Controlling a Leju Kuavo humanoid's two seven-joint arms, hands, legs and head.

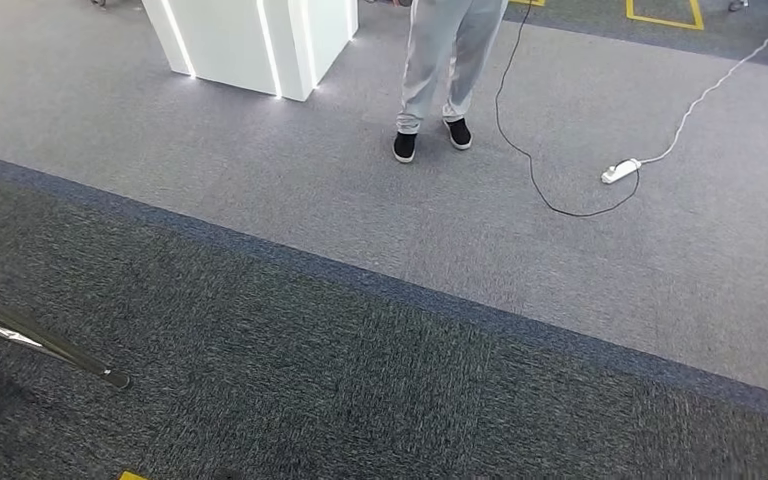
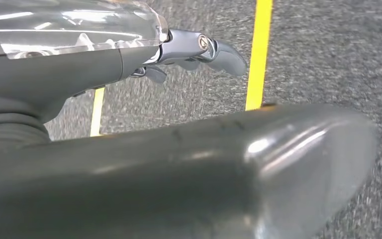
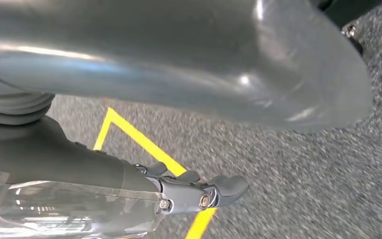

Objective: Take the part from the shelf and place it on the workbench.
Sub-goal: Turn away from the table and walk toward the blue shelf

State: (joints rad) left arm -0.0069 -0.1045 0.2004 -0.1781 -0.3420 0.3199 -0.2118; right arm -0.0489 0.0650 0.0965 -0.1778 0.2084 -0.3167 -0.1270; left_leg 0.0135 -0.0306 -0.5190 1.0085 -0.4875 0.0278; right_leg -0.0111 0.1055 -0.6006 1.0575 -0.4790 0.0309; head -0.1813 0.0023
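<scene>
Grey carpet (image 1: 260,180) under both empty, loosely extended hands, left hand (image 2: 189,50), right hand (image 3: 199,191)

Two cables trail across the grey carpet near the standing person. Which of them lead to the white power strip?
The white cable runs into the white power strip. The black cable also runs into it, looping over the carpet from behind the person.

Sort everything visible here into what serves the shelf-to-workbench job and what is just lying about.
Belongs to the job:
- left robot hand, holding nothing, fingers apart
- right robot hand, holding nothing, fingers apart

Just lying about:
- white power strip with its white cable on the grey carpet
- thin black cable looping over the carpet
- white lit-edged pedestal
- person in grey trousers and black shoes
- yellow floor tape
</scene>
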